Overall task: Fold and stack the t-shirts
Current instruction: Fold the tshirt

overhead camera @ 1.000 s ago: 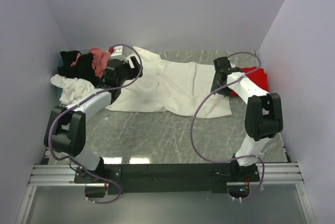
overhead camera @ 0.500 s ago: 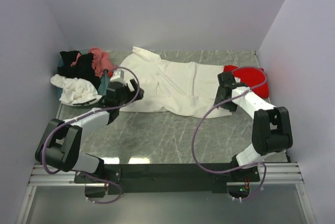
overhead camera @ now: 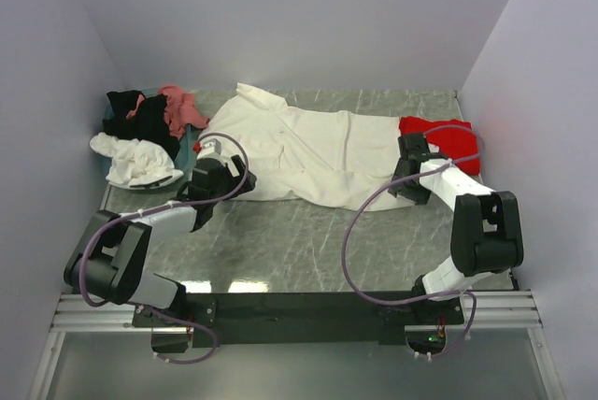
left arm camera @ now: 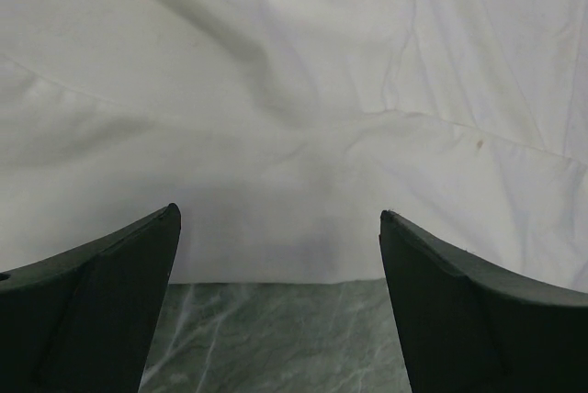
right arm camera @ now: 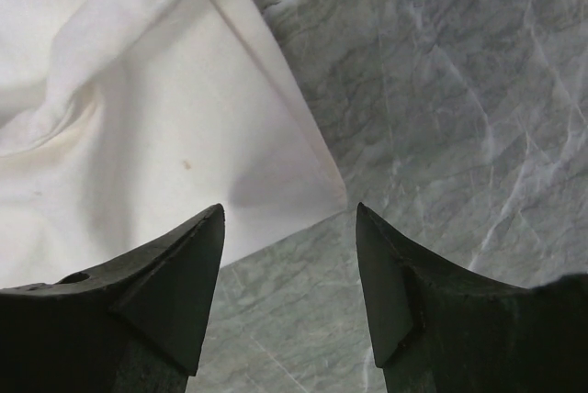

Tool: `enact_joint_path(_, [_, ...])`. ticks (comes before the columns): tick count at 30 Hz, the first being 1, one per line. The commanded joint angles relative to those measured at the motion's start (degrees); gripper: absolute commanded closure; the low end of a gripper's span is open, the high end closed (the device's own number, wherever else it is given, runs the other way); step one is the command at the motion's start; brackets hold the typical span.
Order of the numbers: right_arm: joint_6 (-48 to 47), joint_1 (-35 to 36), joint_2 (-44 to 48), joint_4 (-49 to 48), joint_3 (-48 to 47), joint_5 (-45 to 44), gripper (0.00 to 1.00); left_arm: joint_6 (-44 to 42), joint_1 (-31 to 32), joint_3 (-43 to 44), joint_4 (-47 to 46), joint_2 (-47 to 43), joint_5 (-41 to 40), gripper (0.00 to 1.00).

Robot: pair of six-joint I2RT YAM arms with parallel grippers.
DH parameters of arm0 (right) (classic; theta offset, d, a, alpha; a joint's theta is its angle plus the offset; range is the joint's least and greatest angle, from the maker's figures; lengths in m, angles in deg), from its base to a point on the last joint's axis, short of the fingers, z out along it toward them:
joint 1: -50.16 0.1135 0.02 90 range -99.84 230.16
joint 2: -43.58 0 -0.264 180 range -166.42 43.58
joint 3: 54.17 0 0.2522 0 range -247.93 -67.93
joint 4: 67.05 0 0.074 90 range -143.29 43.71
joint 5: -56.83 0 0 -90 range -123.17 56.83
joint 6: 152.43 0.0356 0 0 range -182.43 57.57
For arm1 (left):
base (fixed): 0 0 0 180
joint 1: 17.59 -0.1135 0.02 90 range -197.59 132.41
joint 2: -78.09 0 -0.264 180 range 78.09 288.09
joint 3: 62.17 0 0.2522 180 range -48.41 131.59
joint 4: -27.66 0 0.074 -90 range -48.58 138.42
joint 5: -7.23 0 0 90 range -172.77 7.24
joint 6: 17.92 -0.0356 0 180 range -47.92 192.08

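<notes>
Large cream cloth t-shirt [overhead camera: 318, 152] lies spread on the green marble tabletop [overhead camera: 308, 241], left fingers [left arm camera: 110, 283] and right fingers [right arm camera: 156, 274] both splayed (nothing held) over its near edge.

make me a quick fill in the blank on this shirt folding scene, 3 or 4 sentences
1. The large t-shirt spread across the table is ____ in colour.
2. In the top view, the red t-shirt lies at that shirt's ____ end.
3. The left gripper has its jaws ____, at the shirt's near edge.
4. The right gripper holds ____, with a shirt corner below it.

Missing words: cream; right; open; nothing
</notes>
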State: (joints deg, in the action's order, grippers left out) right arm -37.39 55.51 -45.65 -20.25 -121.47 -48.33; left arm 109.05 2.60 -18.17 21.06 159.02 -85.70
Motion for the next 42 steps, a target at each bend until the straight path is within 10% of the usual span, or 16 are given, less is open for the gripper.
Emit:
enact_joint_path(1, [0.01, -1.65, -0.68, -2.19, 0.98, 0.13, 0.34, 0.91, -0.06, -0.44, -3.27, 0.90, -1.63, 0.05])
enact_joint_path(18, [1.15, -4.90, -3.93, -4.65, 1.51, 2.42, 0.44, 2.58, -0.76, -0.44, -2.50, 6.44, -3.65, 0.05])
enact_joint_path(27, [1.33, -5.08, -0.95, -2.81, 2.39, -1.80, 1.00, 6.01, -3.57, -4.75, 0.93, 0.82, -2.86, 0.05])
enact_joint_path(42, [2.21, -5.08, 11.09, 0.36, 4.76, -1.81, 1.00, 8.65, -2.96, -10.82, 4.53, -10.96, -1.37, 0.05])
